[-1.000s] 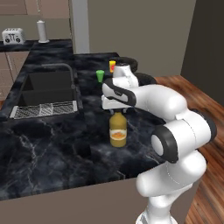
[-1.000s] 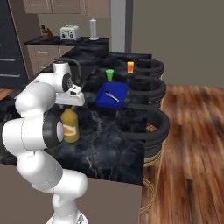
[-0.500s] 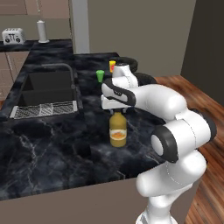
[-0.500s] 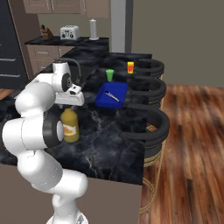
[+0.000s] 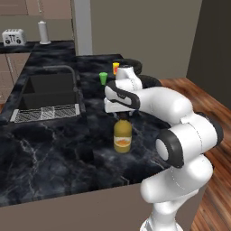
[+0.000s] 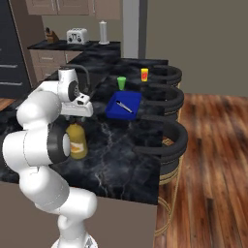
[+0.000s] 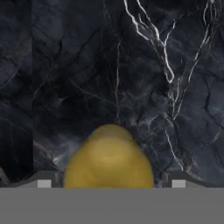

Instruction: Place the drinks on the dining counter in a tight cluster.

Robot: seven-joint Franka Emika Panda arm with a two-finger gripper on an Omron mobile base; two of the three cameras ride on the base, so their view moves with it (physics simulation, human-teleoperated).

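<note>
A squat yellow-orange juice jug (image 5: pixel 122 137) stands upright on the black marble dining counter (image 5: pixel 54 153), near its front edge. My gripper (image 5: pixel 121 116) hangs straight down over the jug's top. From the right base view the jug (image 6: pixel 76 141) sits just under the gripper (image 6: pixel 75 118), almost wholly in view beside my forearm. In the hand view the jug (image 7: pixel 109 157) lies between the two fingertips (image 7: pixel 43 183), which stand apart with a small gap to the jug on each side. The gripper (image 7: pixel 110 183) is open. Veined marble (image 7: pixel 131 65) shows all around the jug.
A sink (image 5: pixel 45 90) is sunk into the counter to the left. A green cup (image 5: pixel 103 77) and a yellow cup (image 5: pixel 115 67) stand behind my hand. A blue tray (image 6: pixel 124 104) lies near curved dark stool backs (image 6: pixel 164 140) along the right edge.
The jaws have spread apart and let go of the juice jug, which stays upright in the same spot. The arm has hardly moved.
</note>
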